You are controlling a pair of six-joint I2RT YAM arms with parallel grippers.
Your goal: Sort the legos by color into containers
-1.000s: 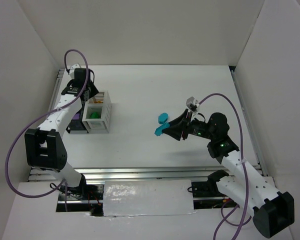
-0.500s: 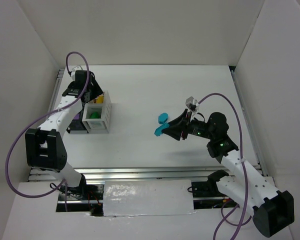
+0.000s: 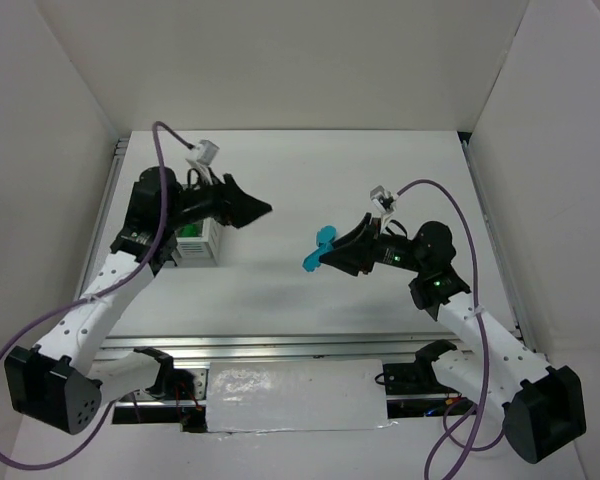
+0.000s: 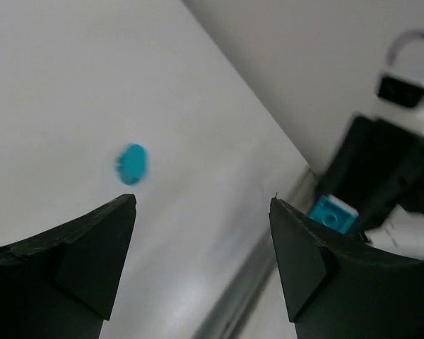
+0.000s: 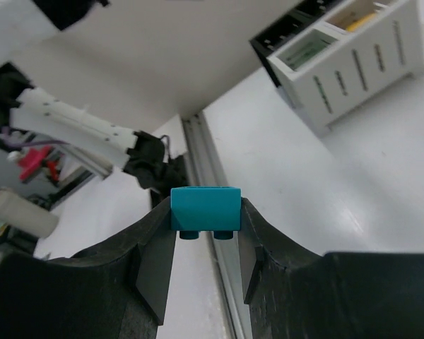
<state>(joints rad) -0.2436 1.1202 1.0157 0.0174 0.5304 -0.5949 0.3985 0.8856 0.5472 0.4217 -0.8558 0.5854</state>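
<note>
My right gripper [image 3: 318, 258] is shut on a teal brick [image 5: 205, 210], held above the table's middle with its studs pointing down. A second, rounded teal brick [image 3: 327, 235] lies on the table just beyond it, and shows blurred [image 4: 132, 164] in the left wrist view. My left gripper [image 3: 262, 210] is open and empty, raised and pointing right towards the teal bricks. The white container [image 5: 353, 63] stands at the left with green in one compartment and yellow-orange in the other. The black container [image 5: 286, 32] stands to the left of it.
In the top view my left arm covers most of the white container [image 3: 195, 245]. Metal rails [image 3: 280, 345] run along the table's near edge. White walls close in the back and both sides.
My left gripper has opened, left the containers at the far left and swung right over the table. The right gripper has shifted slightly left, still holding the teal brick.
</note>
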